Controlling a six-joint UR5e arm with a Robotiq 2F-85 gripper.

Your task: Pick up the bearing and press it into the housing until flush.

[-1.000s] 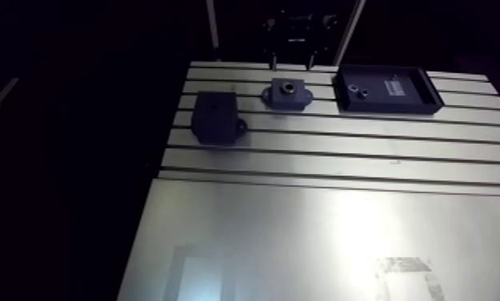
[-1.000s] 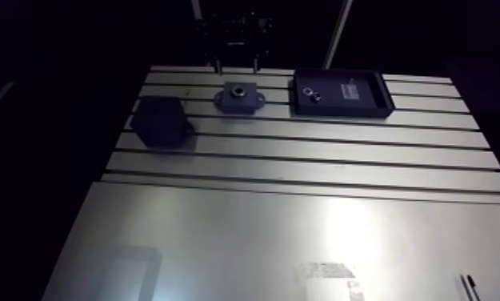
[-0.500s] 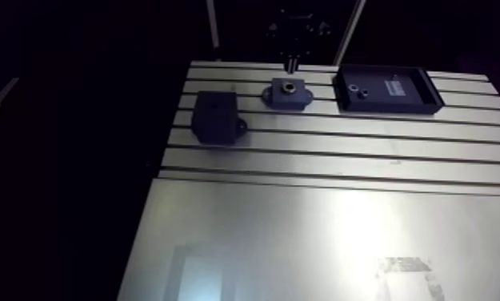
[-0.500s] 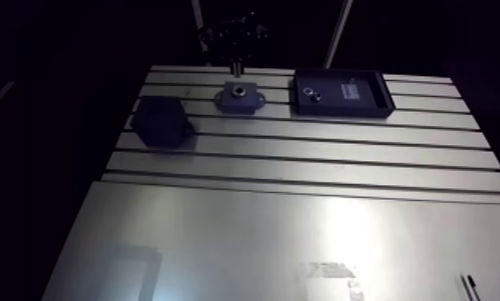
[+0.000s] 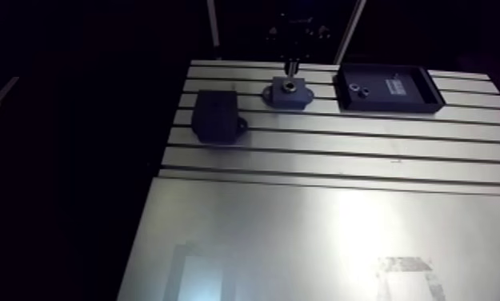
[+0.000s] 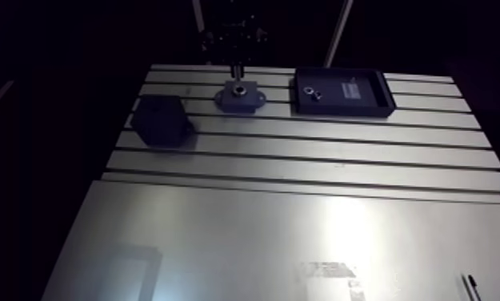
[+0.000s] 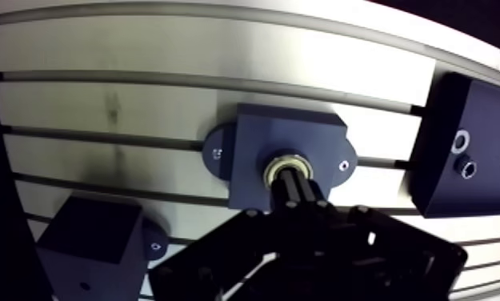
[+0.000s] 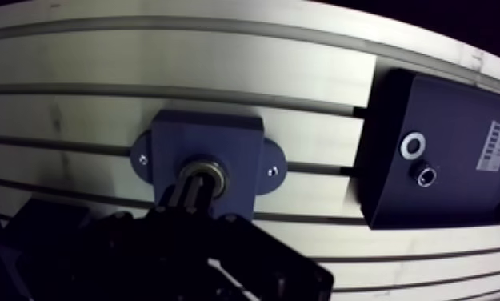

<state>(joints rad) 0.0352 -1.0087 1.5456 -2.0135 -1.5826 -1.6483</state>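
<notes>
1. The bearing (image 7: 281, 162) sits in the round hole in the middle of the housing (image 7: 257, 144). You can see its shiny ring there.
2. The housing stands on the far side of the table (image 7: 141, 48).
3. The gripper (image 7: 294, 186) is right above the housing. Its two fingers are squeezed together with nothing between them. Their tips are just above the bearing, and it looks like they are not pushing it down yet.
4. So I think the picking up is done, and so is putting the bearing in the hole.
5. What may be left is the last bit of pushing, until the bearing is flat with the top of the housing. I cannot tell from here if it is all the way in yet.
6. A black tray (image 7: 445, 120) lies just to the right of the housing. A white ring (image 7: 461, 141) and a small dark part (image 7: 466, 168) lie in it.
7. A black block (image 7: 89, 236) stands to the left and a little nearer, well apart from the gripper.
</notes>
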